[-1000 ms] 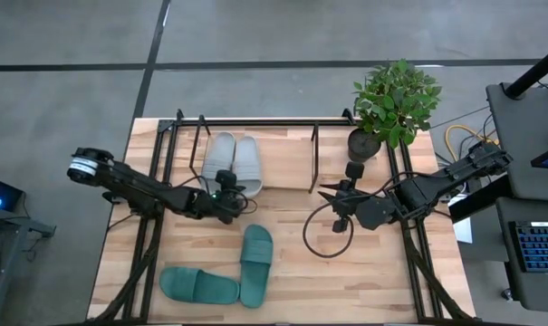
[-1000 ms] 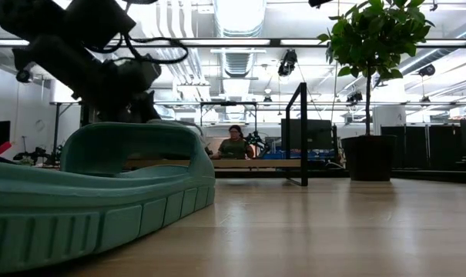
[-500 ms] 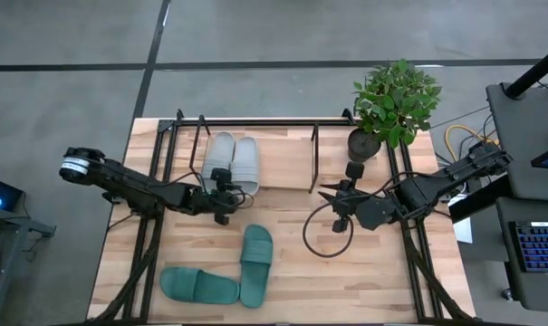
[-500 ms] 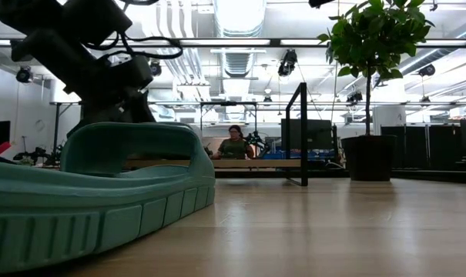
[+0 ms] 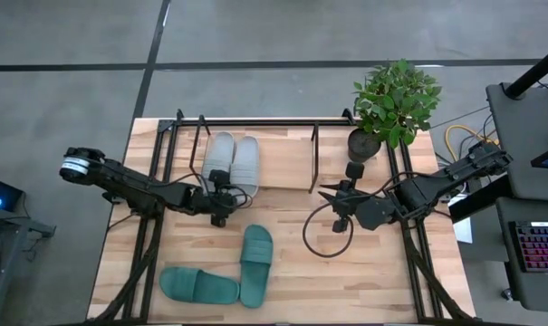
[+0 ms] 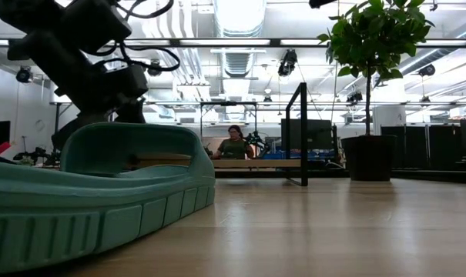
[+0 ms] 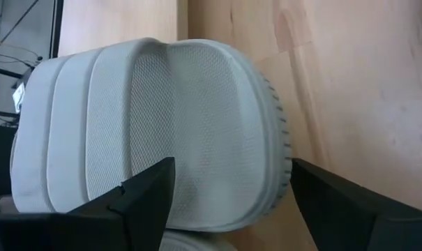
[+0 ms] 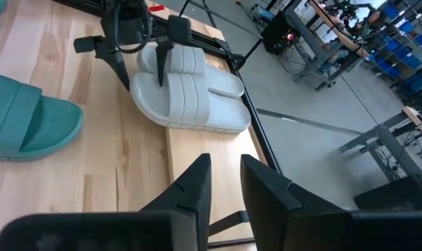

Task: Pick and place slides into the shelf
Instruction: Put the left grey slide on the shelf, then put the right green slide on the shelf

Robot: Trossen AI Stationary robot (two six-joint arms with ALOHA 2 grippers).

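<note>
Slides first: the two light grey slides (image 5: 232, 159) lie side by side on the shelf (image 5: 283, 172), touching each other, toes toward the left gripper (image 5: 221, 201), which sits right at them with its fingers spread and the toe end of one grey slide between them. In the left wrist view the toe end of one grey slide (image 7: 155, 132) fills the gap ahead of the parted fingers (image 7: 137, 202), close in front but not clamped. Over the last second the left gripper has opened its fingers but barely moved; it is still at the toes of the grey pair, while the slides have not shifted. I judge that the grey half of the job is done. The two dark teal slides (image 5: 255, 264) are still on the tabletop (image 5: 346, 281), off the shelf, beyond the gripper on the side away from the rack: one lies straight, the other (image 5: 198, 286) lies crosswise beside its heel end, the two touching or nearly so. The right gripper (image 5: 335, 206) waits well apart from all four slides, near the potted plant (image 5: 393, 101), its fingers (image 8: 259, 188) slightly parted and empty.
</note>
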